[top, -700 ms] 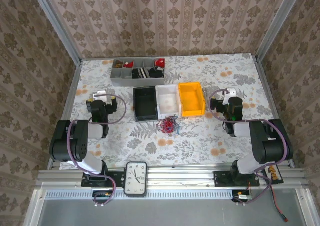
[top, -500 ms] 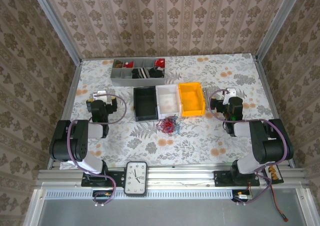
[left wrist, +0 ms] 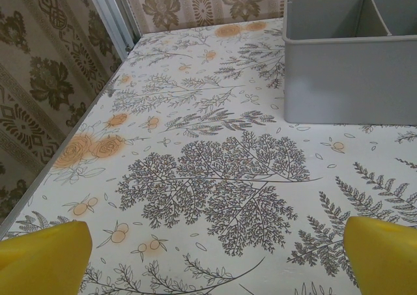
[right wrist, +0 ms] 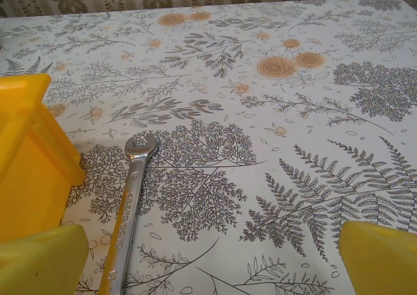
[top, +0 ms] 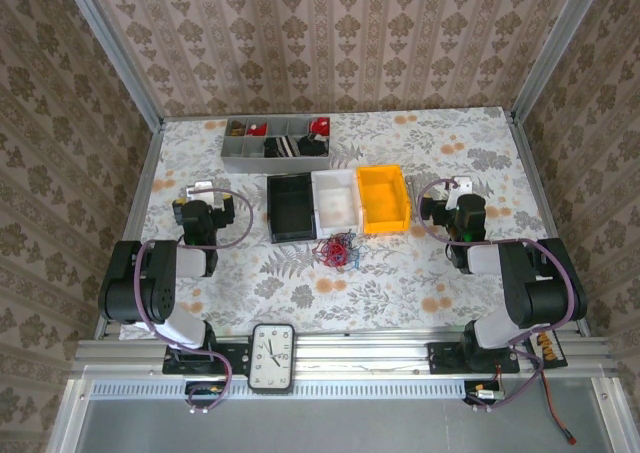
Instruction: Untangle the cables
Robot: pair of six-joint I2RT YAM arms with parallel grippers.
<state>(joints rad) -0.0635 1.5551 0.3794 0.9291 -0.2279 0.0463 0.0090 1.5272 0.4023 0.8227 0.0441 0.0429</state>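
The cables (top: 337, 249) are a small tangled clump of red and dark wires on the patterned tabletop, just in front of the white bin (top: 336, 200). My left gripper (top: 203, 189) rests far to their left. In the left wrist view it (left wrist: 212, 262) is open, its yellow fingertips (left wrist: 39, 259) wide apart over bare tabletop. My right gripper (top: 458, 186) sits far to the right of the clump. Seen from its wrist, it (right wrist: 212, 262) is open too, with nothing between its fingertips (right wrist: 381, 256).
A black bin (top: 290, 208), the white bin and a yellow bin (top: 384, 198) stand in a row behind the clump. A grey divided organiser (top: 277, 143) holding small parts is farther back. A steel wrench (right wrist: 127, 204) lies beside the yellow bin (right wrist: 26, 158). A clock (top: 272, 356) sits at the near edge.
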